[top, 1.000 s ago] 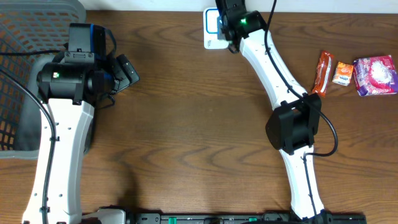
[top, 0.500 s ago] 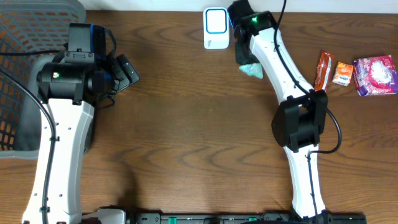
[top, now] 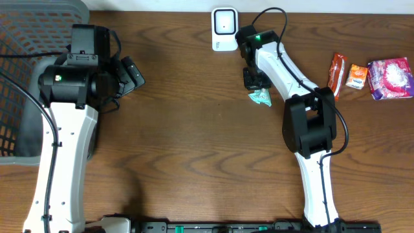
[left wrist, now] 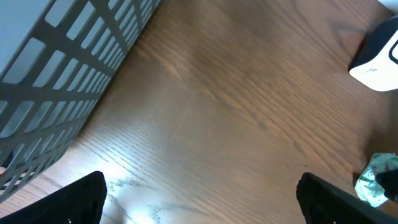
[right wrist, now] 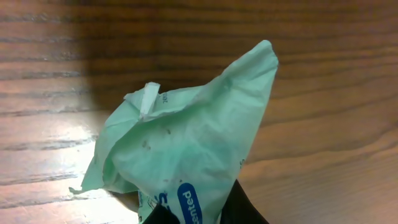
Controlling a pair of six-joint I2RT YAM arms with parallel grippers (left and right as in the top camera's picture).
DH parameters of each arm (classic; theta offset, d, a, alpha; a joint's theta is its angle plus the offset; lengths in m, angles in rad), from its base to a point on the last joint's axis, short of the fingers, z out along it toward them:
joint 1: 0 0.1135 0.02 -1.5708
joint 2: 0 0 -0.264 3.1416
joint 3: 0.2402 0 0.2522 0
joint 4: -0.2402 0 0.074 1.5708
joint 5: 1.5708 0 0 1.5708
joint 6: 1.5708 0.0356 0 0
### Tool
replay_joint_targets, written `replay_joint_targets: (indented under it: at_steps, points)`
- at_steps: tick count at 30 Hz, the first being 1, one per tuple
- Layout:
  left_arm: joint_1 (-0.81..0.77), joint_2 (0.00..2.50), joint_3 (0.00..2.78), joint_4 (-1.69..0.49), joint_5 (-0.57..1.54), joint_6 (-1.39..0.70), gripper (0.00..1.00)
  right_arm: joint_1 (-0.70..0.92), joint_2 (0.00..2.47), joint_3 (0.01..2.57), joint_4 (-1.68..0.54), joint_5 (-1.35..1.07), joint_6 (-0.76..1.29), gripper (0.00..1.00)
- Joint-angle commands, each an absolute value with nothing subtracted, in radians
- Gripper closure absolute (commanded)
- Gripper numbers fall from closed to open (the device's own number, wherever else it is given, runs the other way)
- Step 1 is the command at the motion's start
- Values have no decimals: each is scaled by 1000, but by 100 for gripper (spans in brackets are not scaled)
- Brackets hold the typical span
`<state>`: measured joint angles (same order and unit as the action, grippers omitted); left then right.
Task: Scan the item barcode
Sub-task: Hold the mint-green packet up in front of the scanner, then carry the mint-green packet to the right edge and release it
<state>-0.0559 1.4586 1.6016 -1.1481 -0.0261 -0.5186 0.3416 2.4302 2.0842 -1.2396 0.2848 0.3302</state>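
We find the overhead view bright, even and sharp, with soft shadows on the table (top: 194, 142). Left wrist view: white glare at 7 o'clock. Right wrist view: shadow at 12 o'clock, glare at 8 o'clock.

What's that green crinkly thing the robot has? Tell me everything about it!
The green packet is a mint-green, crumpled wrapper that looks like thin soft plastic, with a blue oval label bearing white letters. The right gripper pinches it at one end over the wooden table, near the white scanner.
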Motion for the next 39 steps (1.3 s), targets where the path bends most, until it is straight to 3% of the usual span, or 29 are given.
replay_joint_targets:
  at_steps: [1, 9, 15, 21, 31, 39]
  points:
    - [-54, 1457, 1606, -1151, -35, -505, 3, 337, 2414, 2140, -1204, 278, 347, 99]
    - [-54, 1457, 1606, -1151, -35, -505, 2, 331, 2412, 2321, -994, 271, 344, 99]
    - [-54, 1457, 1606, -1151, -35, -505, 2, 339, 2413, 2320, -720, 206, 344, 99]
    - [-54, 1457, 1606, -1151, -35, -505, 2, 361, 2419, 2307, -601, 169, 344, 99]
    - [-54, 1457, 1606, -1151, -35, -505, 2, 359, 2406, 2308, -695, 202, 293, 99]
    - [-54, 1457, 1606, -1151, -35, -505, 2, 250, 2320, 2308, -1029, 788, 293, 99]
